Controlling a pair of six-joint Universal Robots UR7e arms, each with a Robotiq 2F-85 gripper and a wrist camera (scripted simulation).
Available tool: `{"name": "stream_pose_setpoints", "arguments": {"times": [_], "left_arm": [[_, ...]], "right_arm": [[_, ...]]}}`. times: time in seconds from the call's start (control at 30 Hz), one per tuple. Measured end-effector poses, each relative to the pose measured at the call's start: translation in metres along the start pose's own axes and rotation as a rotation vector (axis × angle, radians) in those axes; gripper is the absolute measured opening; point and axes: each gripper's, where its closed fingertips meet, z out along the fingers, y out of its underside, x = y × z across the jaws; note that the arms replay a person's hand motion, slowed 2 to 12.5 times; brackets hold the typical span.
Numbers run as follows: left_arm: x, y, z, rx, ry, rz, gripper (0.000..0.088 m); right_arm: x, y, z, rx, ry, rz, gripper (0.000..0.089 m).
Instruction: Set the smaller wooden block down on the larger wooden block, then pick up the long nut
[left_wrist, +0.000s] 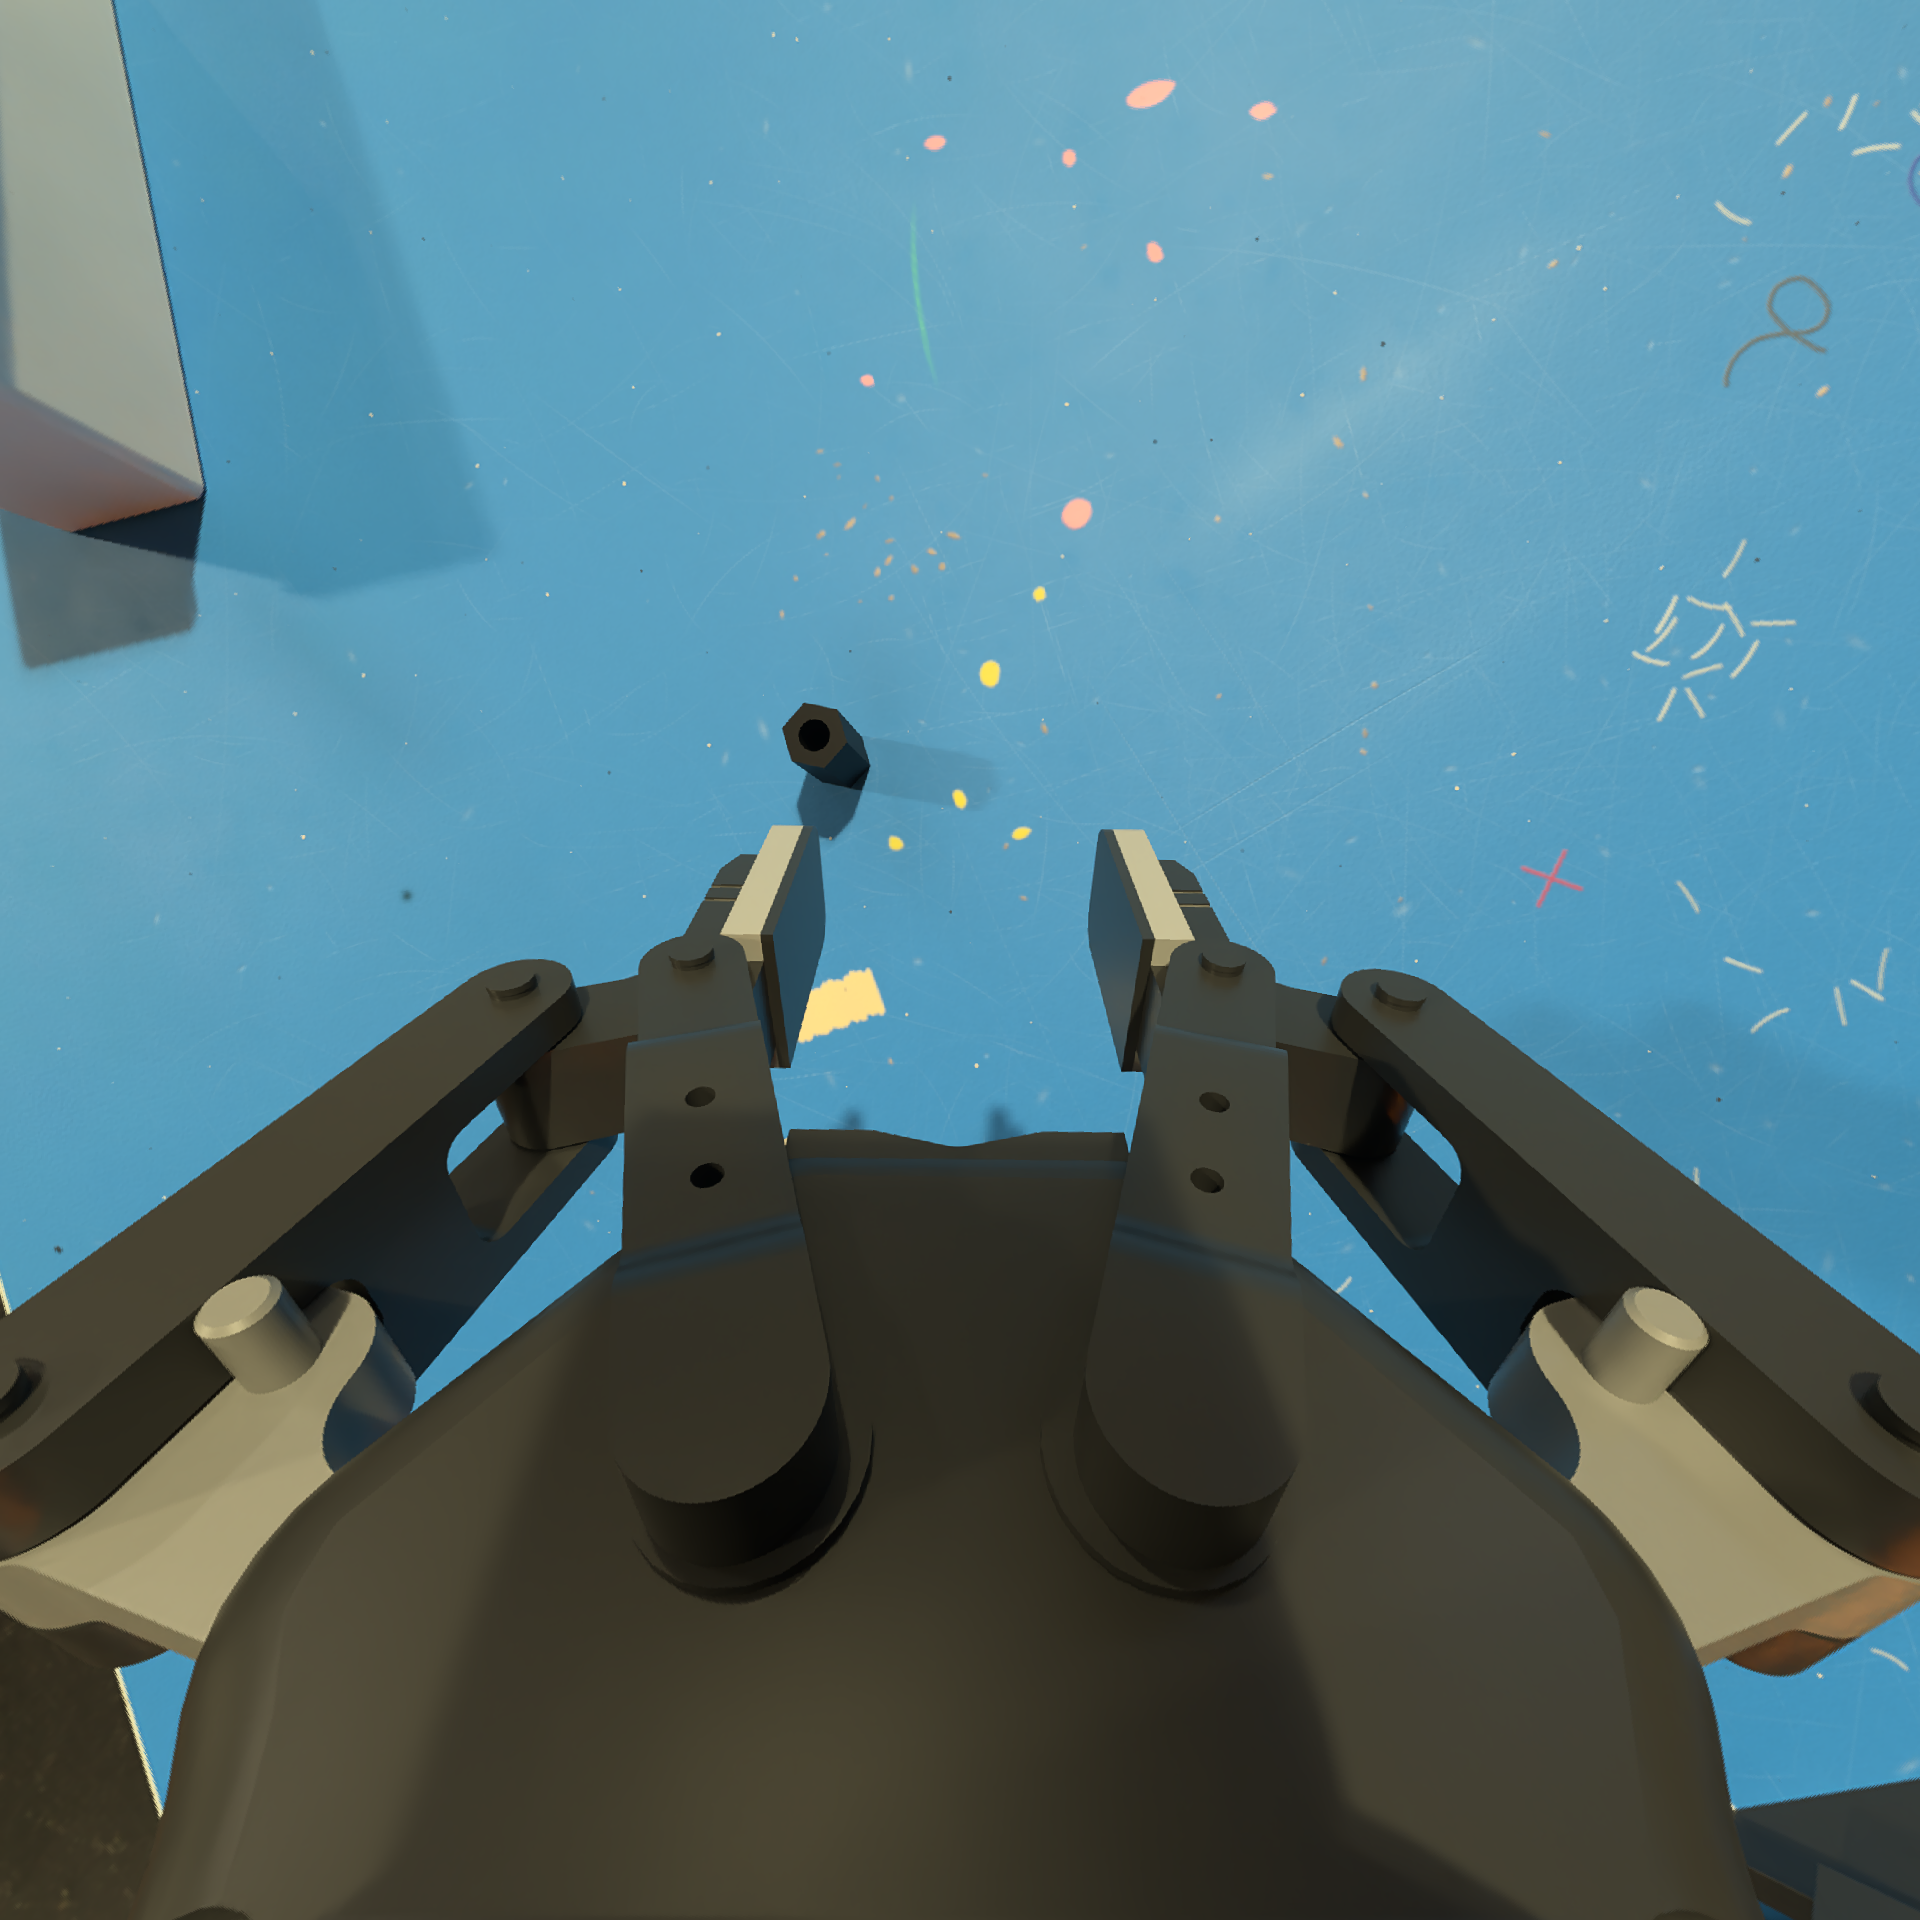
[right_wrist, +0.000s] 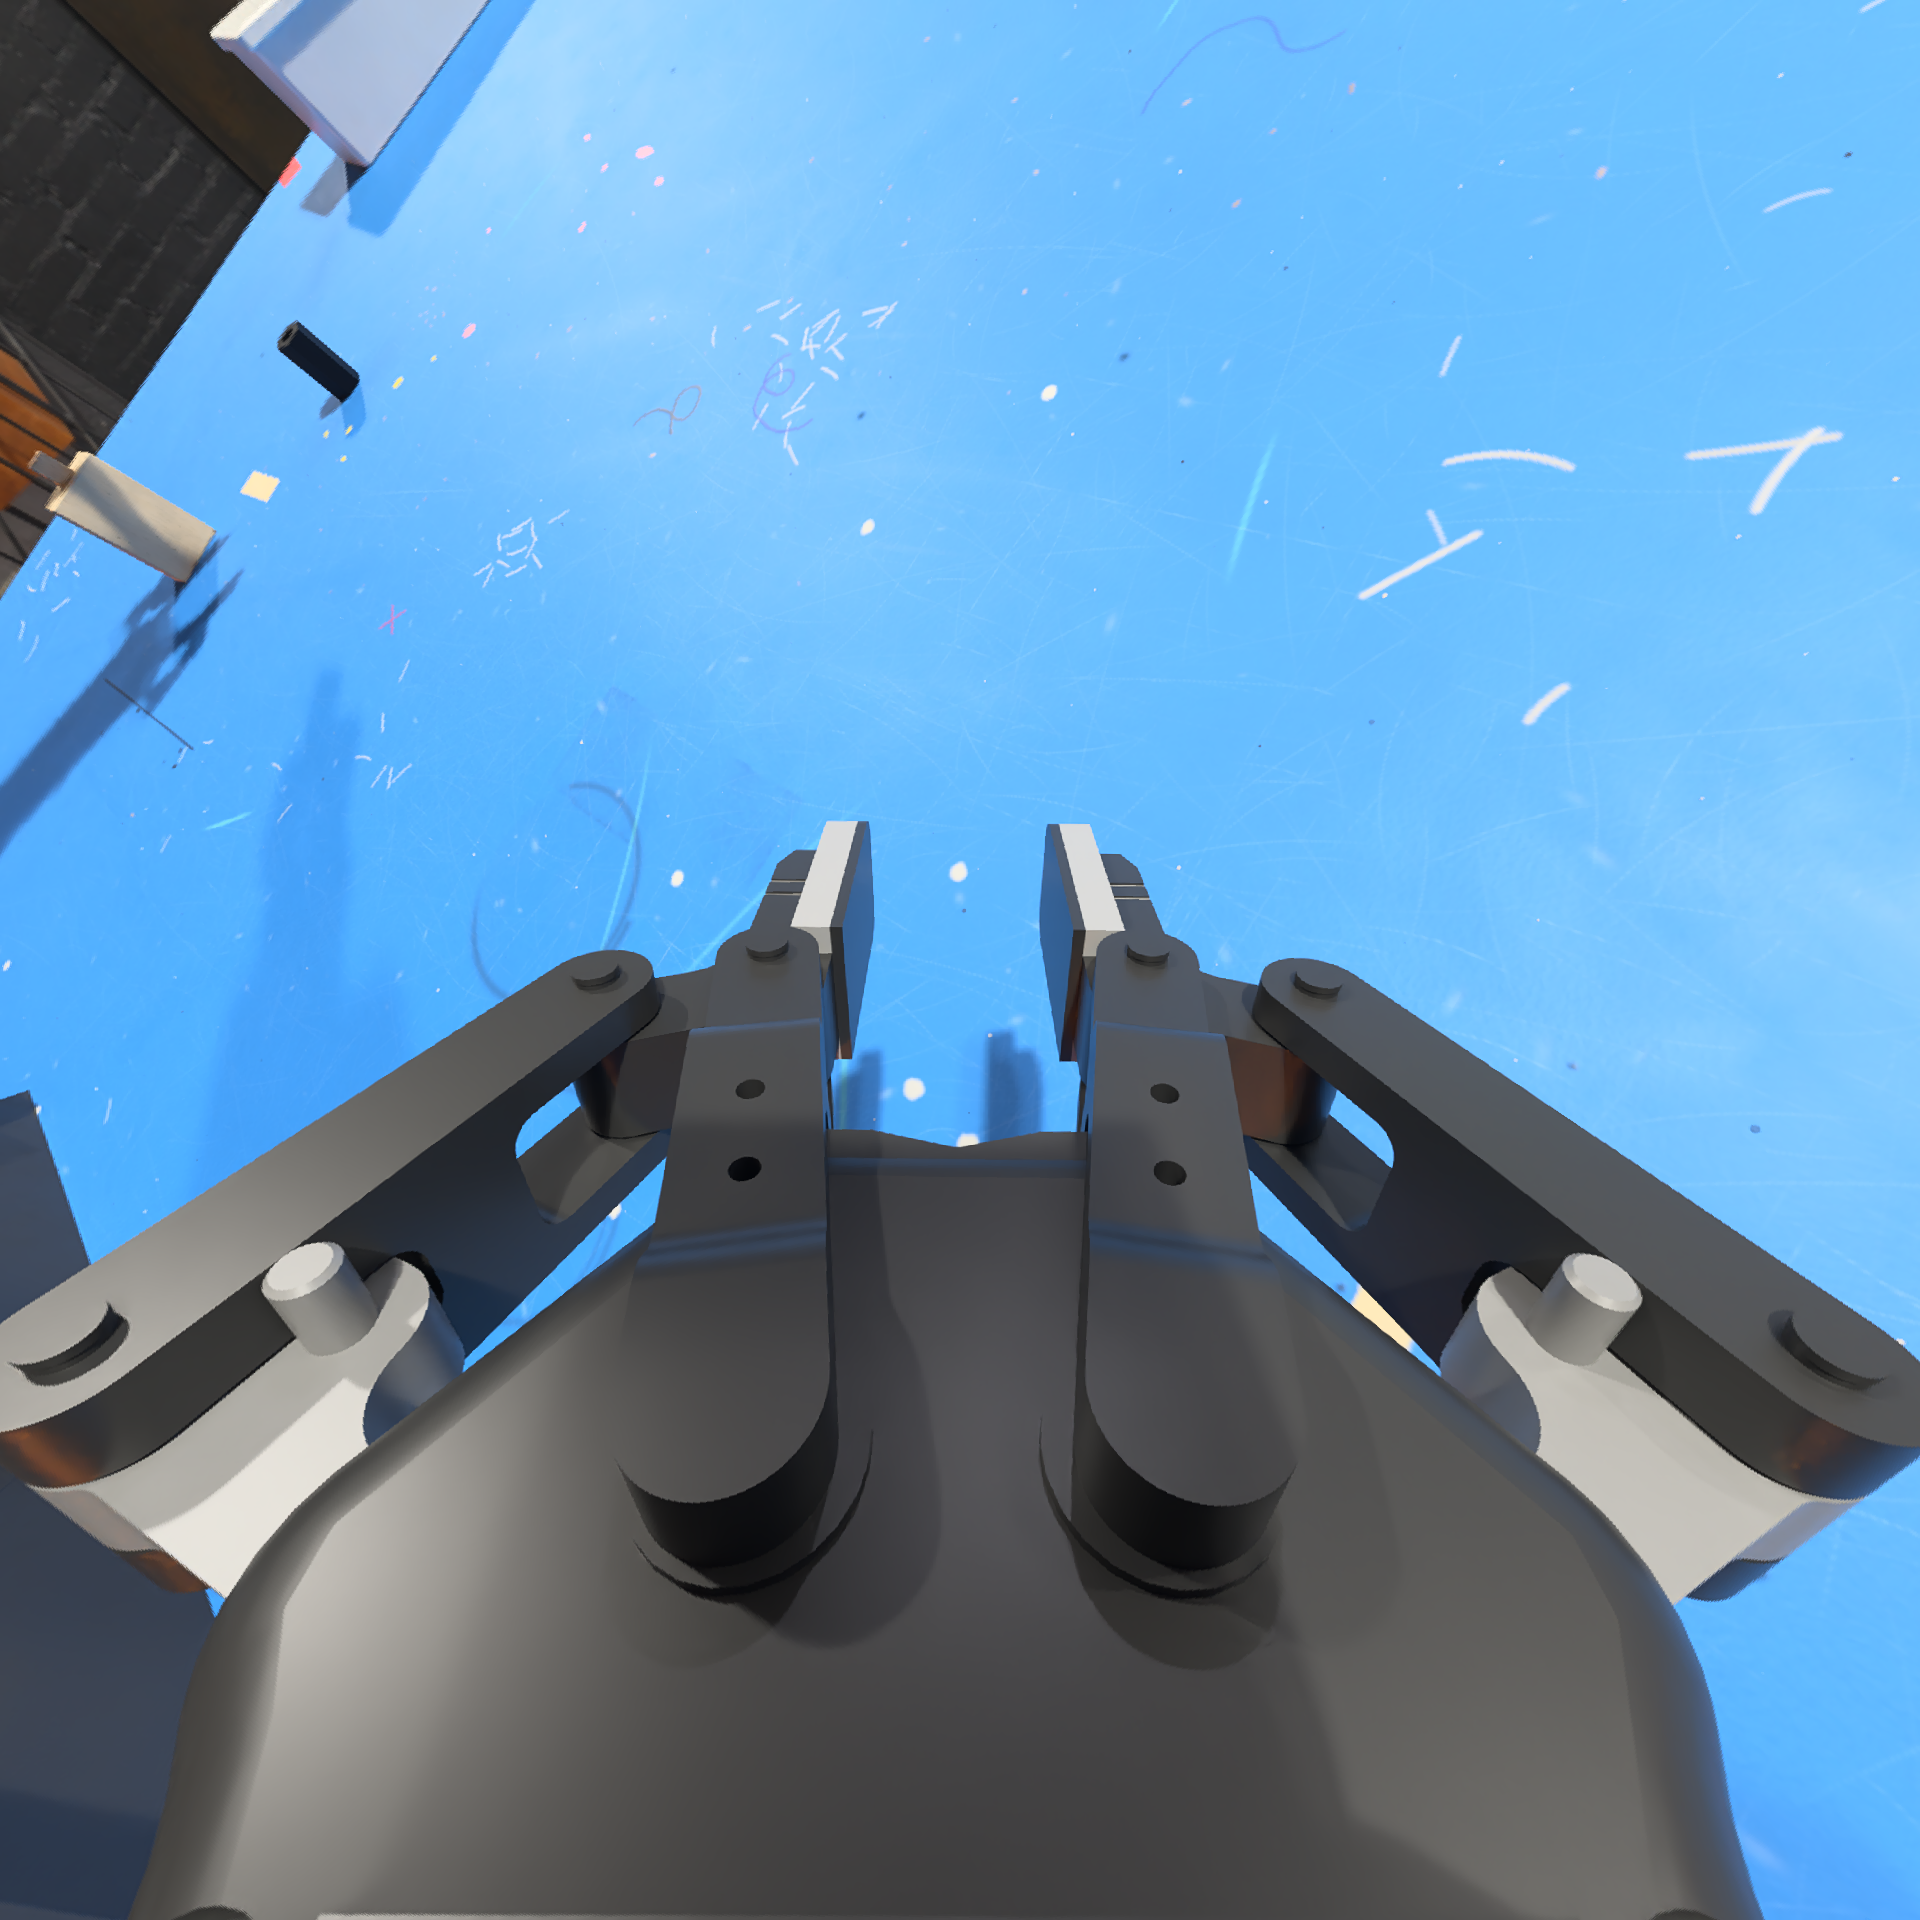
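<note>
The long nut (left_wrist: 826, 743) is black and six-sided and stands upright on the blue table, its hollow end up. My left gripper (left_wrist: 956, 836) is open and empty; the nut sits just beyond its left fingertip, outside the gap. A pale wooden block (left_wrist: 94, 260) stands far left, cut off by the frame; I cannot tell whether it is one block or two stacked. My right gripper (right_wrist: 956, 831) is open and empty over bare table. In the right wrist view the nut (right_wrist: 317, 361) and the block (right_wrist: 343, 62) are far off at upper left.
The blue table (left_wrist: 1351, 468) is scratched and flecked with paint. A small yellow patch (left_wrist: 842, 1003) lies between my left fingers. In the right wrist view a pale finger of the left gripper (right_wrist: 130, 514) hovers near the table's left edge (right_wrist: 208, 239).
</note>
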Motion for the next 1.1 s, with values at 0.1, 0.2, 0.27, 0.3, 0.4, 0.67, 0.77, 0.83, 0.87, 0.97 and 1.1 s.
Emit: {"name": "stream_pose_setpoints", "arguments": {"times": [0.1, 0.2, 0.27, 0.3, 0.4, 0.67, 0.77, 0.83, 0.87, 0.97, 1.1], "left_arm": [[0.002, 0.000, -0.001, 0.003, 0.001, 0.010, 0.0465], [0.004, 0.001, -0.004, 0.008, 0.001, 0.018, 0.0465], [0.005, 0.001, -0.006, 0.011, 0.000, 0.021, 0.0466], [0.006, 0.001, -0.007, 0.013, 0.000, 0.022, 0.0467], [0.007, 0.001, -0.012, 0.023, 0.000, 0.025, 0.0468], [0.006, -0.004, -0.020, 0.046, 0.004, 0.013, 0.0467], [0.003, -0.007, -0.021, 0.050, 0.000, 0.004, 0.0463], [0.001, -0.009, -0.020, 0.052, 0.001, -0.005, 0.0461], [0.000, -0.010, -0.020, 0.053, 0.003, -0.011, 0.0460], [-0.002, -0.012, -0.016, 0.052, 0.015, -0.030, 0.0460], [-0.006, -0.014, -0.007, 0.038, 0.026, -0.050, 0.0460]], "right_arm": [[0.000, 0.001, 0.001, -0.008, 0.001, 0.000, 0.0296], [-0.001, 0.001, 0.002, -0.010, -0.001, 0.000, 0.0297], [-0.001, 0.001, 0.003, -0.009, -0.002, 0.002, 0.0297], [-0.001, 0.000, 0.003, -0.009, -0.003, 0.002, 0.0297], [-0.002, -0.001, 0.003, -0.011, -0.005, 0.003, 0.0300], [-0.001, -0.008, 0.000, -0.018, 0.008, -0.012, 0.0303], [-0.001, -0.012, -0.001, -0.014, 0.009, -0.014, 0.0303], [-0.001, -0.014, -0.002, -0.011, 0.012, -0.016, 0.0303], [0.000, -0.015, -0.002, -0.010, 0.014, -0.017, 0.0303], [0.000, -0.017, -0.004, -0.008, 0.018, -0.021, 0.0303], [0.001, -0.019, -0.004, -0.006, 0.023, -0.022, 0.0303]]}}
